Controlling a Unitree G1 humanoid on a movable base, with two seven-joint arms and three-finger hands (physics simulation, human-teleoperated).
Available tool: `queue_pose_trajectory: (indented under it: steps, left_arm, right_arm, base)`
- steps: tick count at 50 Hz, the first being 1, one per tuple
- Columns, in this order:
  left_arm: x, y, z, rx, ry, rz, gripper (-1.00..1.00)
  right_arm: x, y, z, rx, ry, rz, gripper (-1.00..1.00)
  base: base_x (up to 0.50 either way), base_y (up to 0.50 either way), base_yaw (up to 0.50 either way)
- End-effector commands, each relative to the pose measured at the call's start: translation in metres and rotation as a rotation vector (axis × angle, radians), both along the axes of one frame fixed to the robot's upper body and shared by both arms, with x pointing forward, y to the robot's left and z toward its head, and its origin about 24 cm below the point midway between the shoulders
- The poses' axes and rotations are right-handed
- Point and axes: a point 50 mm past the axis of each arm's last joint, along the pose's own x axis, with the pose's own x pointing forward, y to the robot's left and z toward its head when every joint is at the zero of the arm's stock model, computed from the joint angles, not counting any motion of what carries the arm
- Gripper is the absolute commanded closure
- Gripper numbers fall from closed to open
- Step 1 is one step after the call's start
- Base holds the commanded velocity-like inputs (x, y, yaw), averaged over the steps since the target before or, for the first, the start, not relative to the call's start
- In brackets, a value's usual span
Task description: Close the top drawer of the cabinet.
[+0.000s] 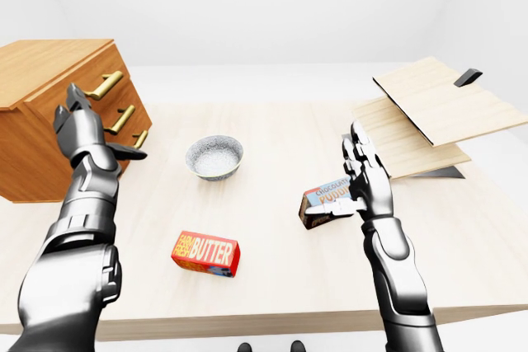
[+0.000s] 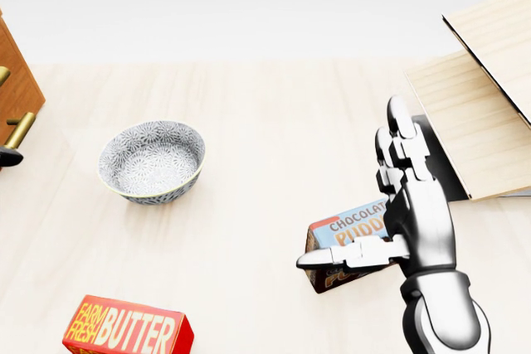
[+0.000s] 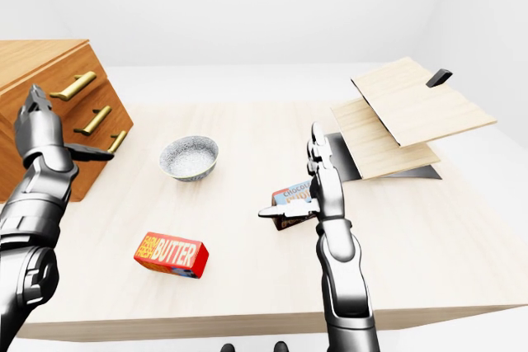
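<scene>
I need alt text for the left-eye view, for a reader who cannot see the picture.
The robot's left hand, fingers open, is raised beside the brass-handled drawers of a wooden cabinet at the left of a pale wooden table. The open right hand stands beside a chocolate pudding box; a patterned grey bowl and red butter box lie between.

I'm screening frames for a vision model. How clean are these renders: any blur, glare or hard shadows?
Left-eye view: sharp throughout, even flat light, only faint shadow under the bowl and butter box. Head view: crisp print on the pudding box, no glare; the cabinet is cropped at the left edge. Right-eye view: soft highlights on the left hand.
</scene>
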Motion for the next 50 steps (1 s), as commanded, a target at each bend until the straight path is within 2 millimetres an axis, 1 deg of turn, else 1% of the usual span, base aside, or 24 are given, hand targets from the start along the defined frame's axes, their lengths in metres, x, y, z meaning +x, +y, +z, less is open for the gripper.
queue_pose_trajectory:
  steps: [1,7,8,16,27,35,45,50]
  left_arm:
    - [-0.003,0.013,0.013,0.023,-0.012,0.068,-1.0]
    - [-0.001,0.013,0.017,0.057,0.0,0.076,-1.0]
    - [-0.001,0.013,0.019,0.085,0.004,0.083,-1.0]
    - [0.002,0.011,0.026,0.105,0.014,0.096,-1.0]
    - [0.004,0.008,0.026,0.125,0.032,0.096,-1.0]
    - [0.003,0.007,0.014,0.116,0.056,0.095,-1.0]
    - [0.002,-0.002,-0.008,0.093,0.096,0.067,-1.0]
    - [0.003,-0.004,-0.011,0.092,0.111,0.066,-1.0]
  right_arm:
    - [-0.001,0.0,-0.001,-0.002,0.004,0.0,-1.0]
    - [-0.002,0.0,0.0,-0.003,0.001,0.001,-1.0]
    - [-0.001,0.0,-0.001,-0.003,0.002,0.002,-1.0]
    - [-0.001,0.0,0.0,-0.003,-0.002,0.001,-1.0]
    - [0.002,-0.001,0.001,-0.001,-0.003,-0.002,-1.0]
    - [0.001,-0.003,0.0,0.0,0.003,-0.003,-1.0]
    - [-0.001,-0.003,-0.001,-0.001,0.006,-0.003,-1.0]
    - [-0.001,-0.003,0.0,-0.001,0.001,-0.004,-1.0]
  base:
    - [0.0,0.0,0.0]
    - [0.0,0.0,0.0]
    - [0.0,0.0,0.0]
    - [0.0,0.0,0.0]
    - [0.0,0.0,0.0]
    - [0.0,0.0,0.0]
    - [0.0,0.0,0.0]
    - [0.0,0.0,0.0]
